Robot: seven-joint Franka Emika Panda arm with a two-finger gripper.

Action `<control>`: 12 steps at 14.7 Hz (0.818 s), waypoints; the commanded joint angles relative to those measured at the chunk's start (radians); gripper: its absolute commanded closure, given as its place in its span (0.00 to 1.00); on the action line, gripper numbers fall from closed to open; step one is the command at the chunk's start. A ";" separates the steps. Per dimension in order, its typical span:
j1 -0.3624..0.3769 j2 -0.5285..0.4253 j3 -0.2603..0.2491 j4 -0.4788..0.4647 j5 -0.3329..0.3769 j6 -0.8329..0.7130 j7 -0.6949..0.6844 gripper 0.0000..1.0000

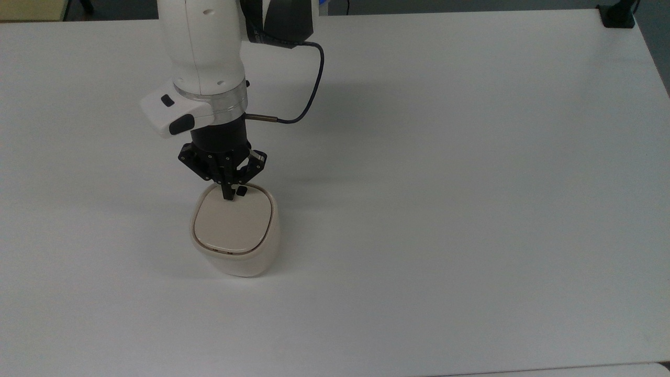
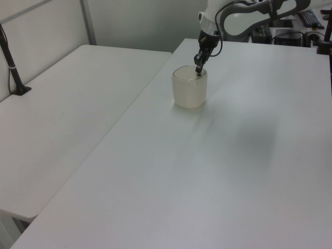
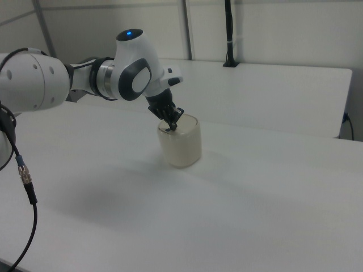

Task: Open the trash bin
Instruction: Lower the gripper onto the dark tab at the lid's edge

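Observation:
The trash bin [image 1: 235, 246] [image 2: 189, 92] [image 3: 182, 144] is a small cream plastic tub on the white table [image 1: 445, 209], its flat beige lid [image 1: 233, 224] lying closed. A small black button [image 1: 242, 191] sits at the lid's far edge in the top view. My gripper [image 1: 227, 197] [image 2: 197, 69] [image 3: 172, 127] points down at a slight tilt with its black fingers shut together, the tip resting at the lid's far edge just to the top view's left of the button. Nothing is held.
A second white table [image 2: 67, 114] adjoins on the left view's left. A black clamp post [image 2: 13, 67] stands at its edge, and another black clamp [image 1: 617, 15] sits at the top view's upper right corner. A dark cable [image 1: 309, 94] loops off the wrist.

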 commanded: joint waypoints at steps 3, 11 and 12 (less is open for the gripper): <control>0.006 0.021 -0.003 0.006 0.010 0.009 0.013 1.00; 0.005 0.037 -0.003 0.002 0.001 0.006 0.004 1.00; 0.003 0.047 -0.004 0.002 0.001 0.005 0.005 1.00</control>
